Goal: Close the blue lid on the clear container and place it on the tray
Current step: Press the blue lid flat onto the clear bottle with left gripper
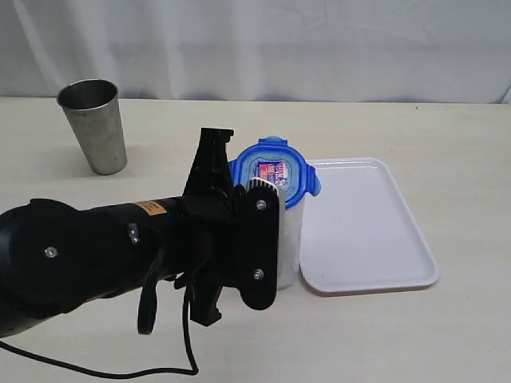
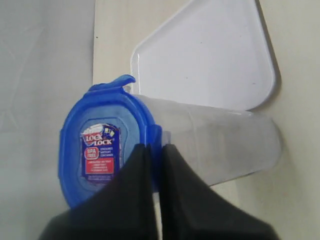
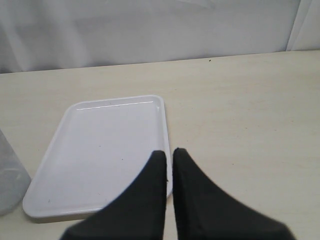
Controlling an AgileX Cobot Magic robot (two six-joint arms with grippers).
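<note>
Bench (image 1: 399, 335); tray (image 1: 359, 223), ahead of the pressed-together, empty right tool (image 3: 169, 152); clear container (image 1: 292, 239), off-tray, before the pressed-together left tool (image 2: 154, 147); blue lid (image 1: 275, 169), seated, at that tool's tips, 1 tab seemingly raised; latching, placing outstanding.

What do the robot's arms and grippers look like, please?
The left arm is a glossy black housing with silver screws, a small orange label and a black cable hanging below. The left gripper and right gripper are black and wedge-shaped.
</note>
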